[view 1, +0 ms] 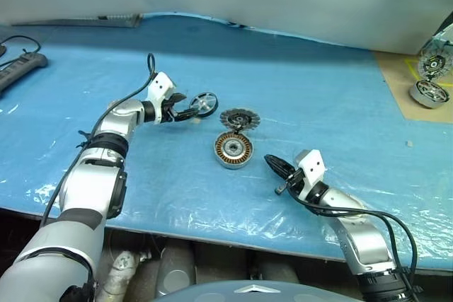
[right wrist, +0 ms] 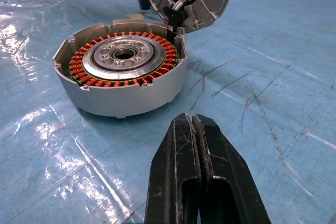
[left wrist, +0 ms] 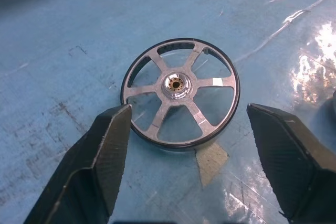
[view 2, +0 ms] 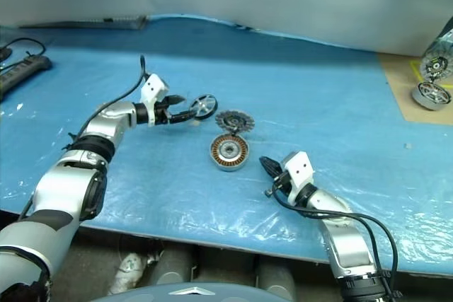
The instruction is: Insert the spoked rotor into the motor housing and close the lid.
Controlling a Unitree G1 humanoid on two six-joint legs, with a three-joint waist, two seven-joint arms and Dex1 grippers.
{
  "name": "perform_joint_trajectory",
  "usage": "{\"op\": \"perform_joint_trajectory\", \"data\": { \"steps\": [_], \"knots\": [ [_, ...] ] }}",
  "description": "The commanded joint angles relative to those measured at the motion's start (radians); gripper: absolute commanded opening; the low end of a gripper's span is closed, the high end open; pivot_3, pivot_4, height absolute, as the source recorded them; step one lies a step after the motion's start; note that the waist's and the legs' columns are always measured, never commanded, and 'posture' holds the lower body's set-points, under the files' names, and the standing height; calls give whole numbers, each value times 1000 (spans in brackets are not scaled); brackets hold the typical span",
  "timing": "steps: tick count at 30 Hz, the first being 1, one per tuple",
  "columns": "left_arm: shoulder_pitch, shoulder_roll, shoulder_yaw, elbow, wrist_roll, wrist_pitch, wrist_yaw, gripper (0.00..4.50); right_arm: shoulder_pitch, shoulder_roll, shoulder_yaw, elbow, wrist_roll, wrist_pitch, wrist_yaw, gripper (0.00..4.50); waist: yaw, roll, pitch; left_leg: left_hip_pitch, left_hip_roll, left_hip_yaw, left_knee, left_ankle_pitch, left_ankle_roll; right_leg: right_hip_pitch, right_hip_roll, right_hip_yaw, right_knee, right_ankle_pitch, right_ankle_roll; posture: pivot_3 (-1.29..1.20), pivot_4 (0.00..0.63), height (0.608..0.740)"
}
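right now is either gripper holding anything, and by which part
Nothing is held. The left gripper is open, its fingers on either side of the spoked rotor but apart from its rim. The right gripper is shut and empty.

No readable text, label, brand, number or sign anywhere: none on the blue plastic-covered table (view 1: 333, 97), none on the round grey metal housing with copper windings (right wrist: 123, 72).
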Motion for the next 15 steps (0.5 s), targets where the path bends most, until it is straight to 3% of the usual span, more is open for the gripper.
{"op": "perform_joint_trajectory", "data": {
  "steps": [1, 15],
  "knots": [
    [-58, 16, -6, 41, 44, -41, 32, 3645, -10, 3, 3, -15, 1, -12, -2, 0, 0, 0, 0, 0, 0, -1, 0, 0, 0, 0, 0, 0, 0, 0, 0, 0, 150, 740],
    [-100, -41, 17, 107, 82, 24, 104, 3645, 9, 4, 5, -34, -10, 1, -18, 0, 2, -1, 1, -1, 0, -5, 0, 0, 0, 2, 0, -3, -2, 0, 0, 0, 150, 740]
  ]
}}
